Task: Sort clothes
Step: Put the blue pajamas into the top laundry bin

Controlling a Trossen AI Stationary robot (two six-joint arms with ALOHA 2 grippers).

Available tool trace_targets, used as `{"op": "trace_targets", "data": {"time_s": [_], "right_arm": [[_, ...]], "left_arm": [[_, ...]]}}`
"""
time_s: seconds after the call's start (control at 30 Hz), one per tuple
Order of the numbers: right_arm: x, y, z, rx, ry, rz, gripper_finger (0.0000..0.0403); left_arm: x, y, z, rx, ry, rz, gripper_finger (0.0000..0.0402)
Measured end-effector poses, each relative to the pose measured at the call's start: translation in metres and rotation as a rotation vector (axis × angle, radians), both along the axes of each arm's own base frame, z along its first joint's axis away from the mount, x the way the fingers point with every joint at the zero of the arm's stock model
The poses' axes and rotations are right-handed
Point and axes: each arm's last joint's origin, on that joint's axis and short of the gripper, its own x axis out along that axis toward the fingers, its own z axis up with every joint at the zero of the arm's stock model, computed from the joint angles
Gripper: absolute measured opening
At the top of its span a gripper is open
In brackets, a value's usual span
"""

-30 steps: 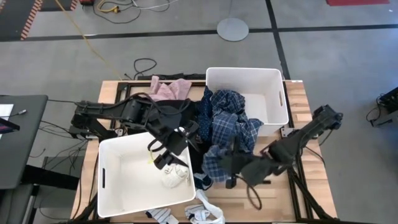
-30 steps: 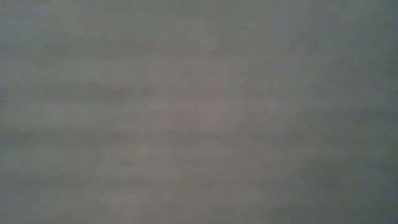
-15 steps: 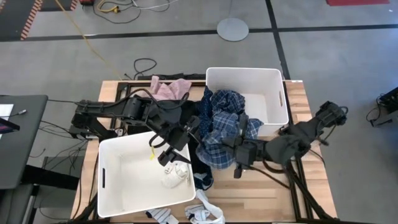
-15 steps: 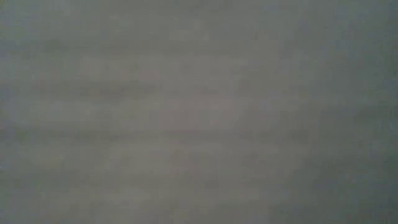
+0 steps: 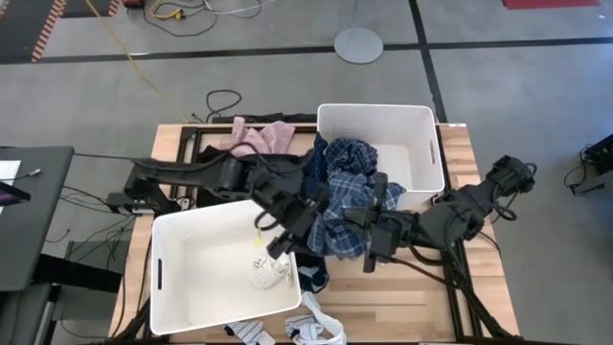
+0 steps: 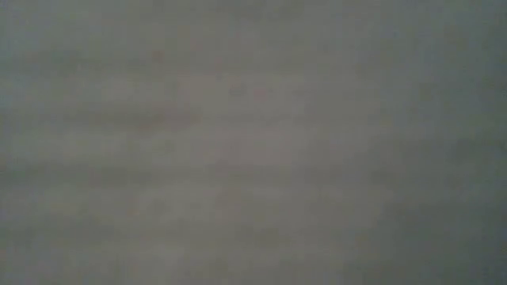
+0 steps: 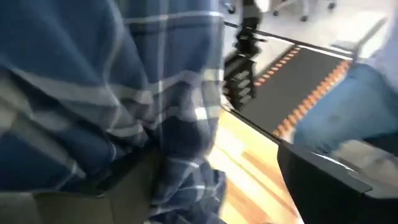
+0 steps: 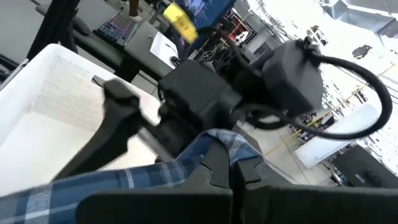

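Both grippers meet at the blue-white plaid shirt (image 5: 337, 206) in the high view. The left gripper (image 5: 292, 230) comes in over the far right corner of the near white bin (image 5: 168, 278); the right gripper (image 5: 369, 225) comes in from the table's right edge. The shirt lies between them, heaped near the table's middle, its long axis running from the rim of the far white bin (image 5: 421, 120) toward the near bin. The right gripper is the one on the cloth; the left is just beside the heap. A pink garment (image 5: 261, 137) lies crumpled at the far edge, a white sock (image 5: 271, 271) inside the near bin, and striped socks (image 5: 311, 331) at the table's near edge.

Low view: blank grey, nothing to read.

Left wrist view: the shirt (image 7: 106, 93) hangs in soft folds right in front of the camera, thin woven cotton with pale check lines, over pale wood planks (image 7: 249, 168). The left gripper's own fingers are not clearly shown, so I cannot tell their state.

Right wrist view: the right gripper (image 8: 230, 168) is pinched on a fold of the shirt (image 8: 124, 180), fingers (image 8: 214, 163) pressed together with cloth between. Beyond it are the left gripper (image 8: 124, 112), spread wide, and the near bin's finely gridded plastic wall (image 8: 43, 93).
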Motion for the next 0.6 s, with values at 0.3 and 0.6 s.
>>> {"op": "trace_targets", "data": {"time_s": [0.3,0.6], "right_arm": [[-0.004,0.004,-0.003,-0.003,0.027,-0.001,0.0001],[-0.016,0.019,-0.007,0.019,0.050,-0.004,0.0015]], "left_arm": [[0.008,0.005,-0.006,0.124,-0.047,0.052,0.0074],[0.007,0.021,0.000,0.234,-0.085,0.154,0.0002]]}}
